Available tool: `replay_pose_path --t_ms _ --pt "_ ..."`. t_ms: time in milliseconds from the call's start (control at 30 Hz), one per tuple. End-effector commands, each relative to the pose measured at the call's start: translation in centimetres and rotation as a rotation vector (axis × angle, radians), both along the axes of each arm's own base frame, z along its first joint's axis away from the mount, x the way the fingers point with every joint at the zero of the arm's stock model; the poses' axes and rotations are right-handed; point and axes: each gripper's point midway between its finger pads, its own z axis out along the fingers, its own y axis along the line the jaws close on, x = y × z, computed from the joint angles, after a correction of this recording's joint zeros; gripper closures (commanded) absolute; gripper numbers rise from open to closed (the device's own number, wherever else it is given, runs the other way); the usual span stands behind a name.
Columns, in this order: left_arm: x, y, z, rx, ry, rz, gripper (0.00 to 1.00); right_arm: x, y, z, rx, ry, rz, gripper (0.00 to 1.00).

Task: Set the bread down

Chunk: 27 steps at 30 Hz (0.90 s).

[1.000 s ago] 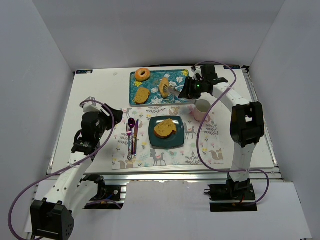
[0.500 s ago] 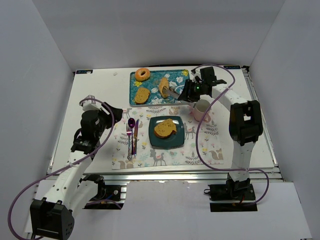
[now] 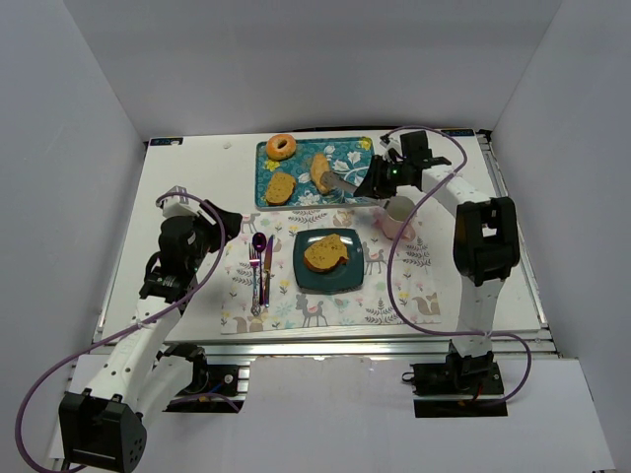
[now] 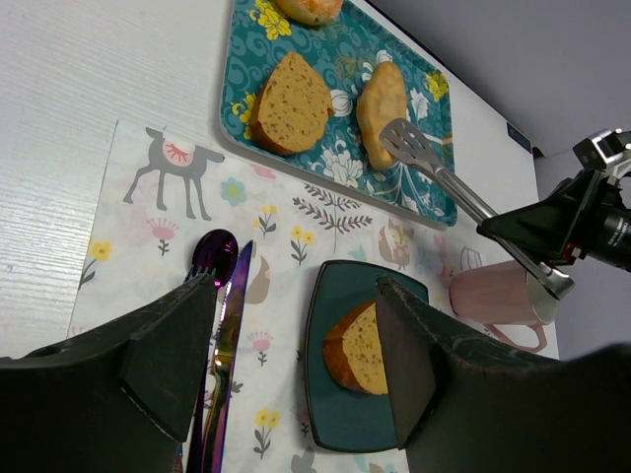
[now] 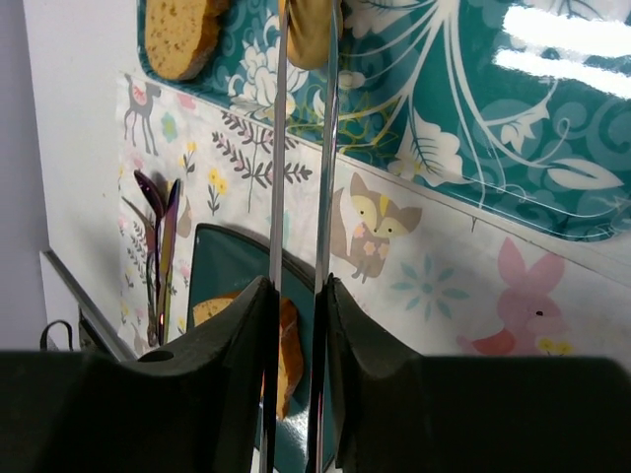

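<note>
My right gripper (image 3: pixel 378 181) is shut on metal tongs (image 3: pixel 347 183); it shows in the right wrist view (image 5: pixel 298 286) with the fingers pressing both tong arms (image 5: pixel 279 148). The tong tips sit on either side of a brown bread piece (image 3: pixel 320 169) (image 5: pixel 311 30) (image 4: pixel 382 99) over the teal floral tray (image 3: pixel 350 158). A dark teal square plate (image 3: pixel 345 278) (image 4: pixel 335 296) holds one bread slice (image 3: pixel 325 252) (image 4: pixel 360 345). Another slice (image 3: pixel 280 187) (image 4: pixel 291 103) lies on the tray. My left gripper (image 3: pixel 212 229) (image 4: pixel 296 365) is open and empty, to the left of the plate.
A doughnut (image 3: pixel 281 147) lies at the tray's far left corner. A pink mug (image 3: pixel 397 215) (image 4: pixel 493 296) stands right of the plate, just below the tongs' handle. A purple spoon and knife (image 3: pixel 259 271) (image 4: pixel 222 286) lie left of the plate on the patterned placemat (image 3: pixel 394 296).
The right gripper has shifted slightly, and the bread piece in the tongs has moved a little toward the far left over the tray. The left arm has not moved.
</note>
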Motion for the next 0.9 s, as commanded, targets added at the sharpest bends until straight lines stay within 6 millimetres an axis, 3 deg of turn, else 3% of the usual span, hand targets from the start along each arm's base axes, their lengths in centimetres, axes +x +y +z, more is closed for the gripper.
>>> replay_pose_path --t_ms 0,100,167,200,267,333,367,500,567,700,867 --pt "0.4 0.3 1.8 -0.002 -0.041 0.014 0.25 -0.1 0.8 6.7 0.093 -0.186 0.106 0.96" --pt "0.5 0.2 2.0 -0.006 -0.051 0.01 0.25 -2.2 1.1 9.4 0.125 -0.279 0.226 1.0" --pt "0.5 0.2 2.0 -0.006 -0.059 0.007 0.26 -4.1 0.8 9.3 0.094 -0.335 0.322 1.0" --pt "0.5 0.1 2.0 -0.004 -0.059 0.003 0.26 -5.5 0.7 10.8 0.107 -0.385 0.372 1.0" --pt "0.4 0.1 1.8 -0.004 -0.061 0.003 0.26 -7.8 -0.3 9.8 0.036 -0.481 0.504 1.0" --pt "0.4 0.0 1.7 -0.007 -0.068 -0.003 0.26 -9.7 -1.3 10.6 -0.027 -0.591 0.586 1.0" --pt "0.3 0.0 1.7 -0.009 -0.071 -0.004 0.26 -11.5 -2.2 9.2 -0.085 -0.633 0.696 1.0" --pt "0.2 -0.2 1.4 -0.013 -0.078 -0.015 0.26 -15.7 -5.2 8.8 -0.256 -0.752 0.889 1.0" --pt "0.2 -0.1 1.0 -0.007 -0.07 -0.014 0.26 -17.3 -6.8 7.5 -0.337 -0.738 0.945 1.0" --pt "0.4 -0.9 1.5 -0.018 -0.098 -0.057 0.26 -19.0 -9.0 7.2 -0.506 -0.867 1.07 1.0" --pt "0.6 -1.3 1.5 -0.017 -0.104 -0.078 0.26 -20.0 -10.3 6.6 -0.613 -0.935 1.164 1.0"
